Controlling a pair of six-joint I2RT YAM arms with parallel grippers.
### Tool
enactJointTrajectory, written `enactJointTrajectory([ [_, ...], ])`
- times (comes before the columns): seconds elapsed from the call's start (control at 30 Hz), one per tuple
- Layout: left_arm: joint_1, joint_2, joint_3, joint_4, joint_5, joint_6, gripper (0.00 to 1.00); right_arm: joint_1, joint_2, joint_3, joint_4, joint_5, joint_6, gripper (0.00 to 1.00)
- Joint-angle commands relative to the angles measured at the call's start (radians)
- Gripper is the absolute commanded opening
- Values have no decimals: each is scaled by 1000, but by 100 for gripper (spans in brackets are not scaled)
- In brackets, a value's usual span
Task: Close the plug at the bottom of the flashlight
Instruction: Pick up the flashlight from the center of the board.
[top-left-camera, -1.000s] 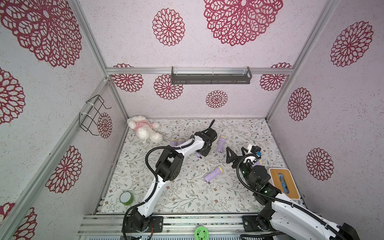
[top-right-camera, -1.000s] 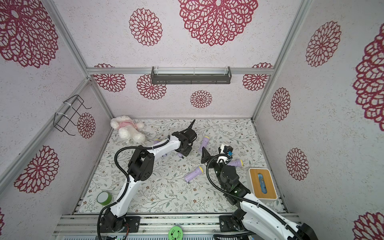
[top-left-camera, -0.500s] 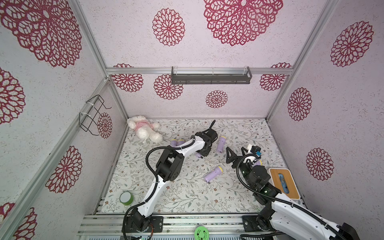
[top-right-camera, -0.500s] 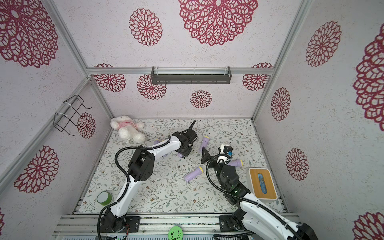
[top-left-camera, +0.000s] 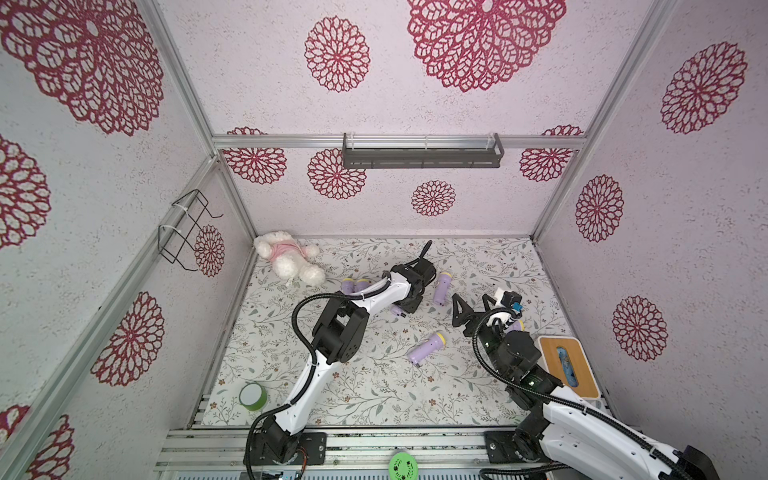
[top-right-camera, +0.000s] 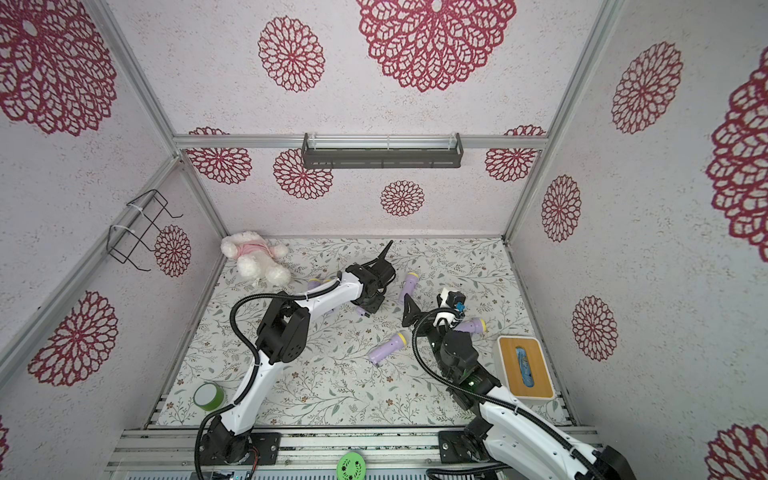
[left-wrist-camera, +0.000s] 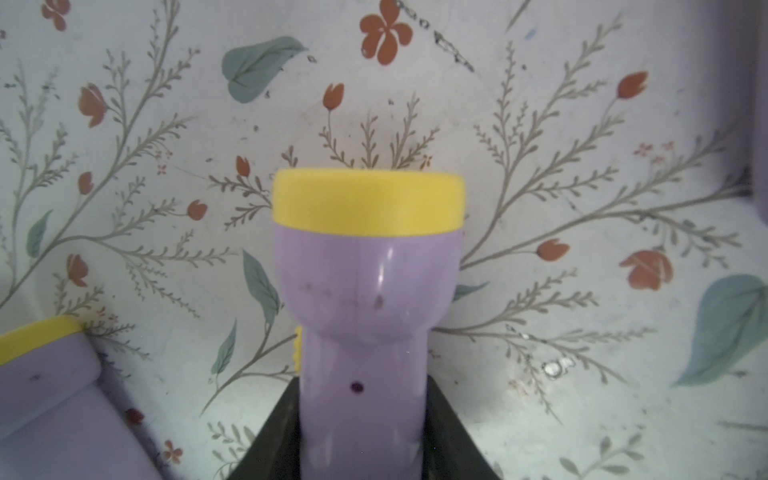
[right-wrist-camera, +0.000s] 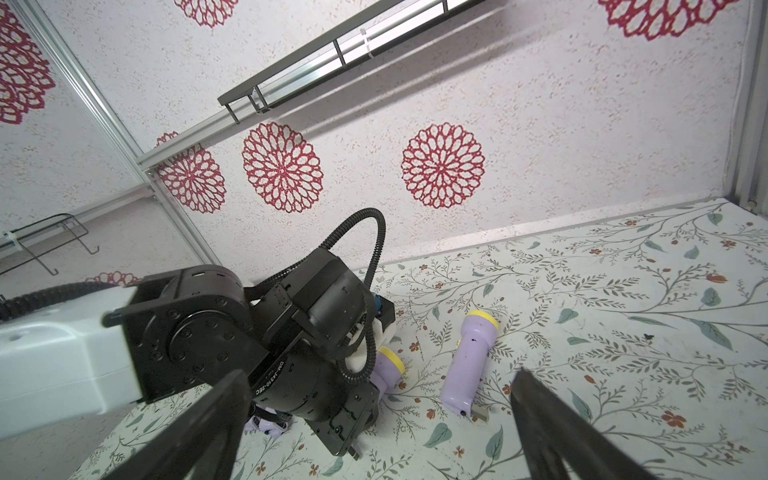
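Your left gripper (left-wrist-camera: 361, 388) clamps the handle of the flashlight (left-wrist-camera: 365, 286) lying on the flowered mat (top-left-camera: 374, 386), likely to steady it, while your right gripper (top-left-camera: 471, 308) hovers spread wide nearby, free to press the plug.

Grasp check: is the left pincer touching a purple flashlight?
Touching: in the left wrist view, both fingers of the left pincer sit flush against the purple flashlight.

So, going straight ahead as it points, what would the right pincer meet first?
Likely the left pincer, shut on a flashlight; a loose flashlight lies just beside that line. Depth is unclear.
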Motion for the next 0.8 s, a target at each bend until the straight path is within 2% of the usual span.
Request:
enactJointTrajectory([
  [0.0,5,-61,20,-30,6,-11,0,0,-4,-3,45,4,7,99],
  [0.2,40,-149,17,-44,99,-70,0,0,7,0,45,-5,7,99],
  [0.4,94,-245,-5,-29,261,-156,0,0,20,23,21,-29,11,99],
  [0.53,148,-332,-89,50,401,-242,0,0,34,59,-22,-64,20,99],
  [0.77,236,-473,-263,206,627,-372,0,-1,120,160,-85,-200,98,99],
])
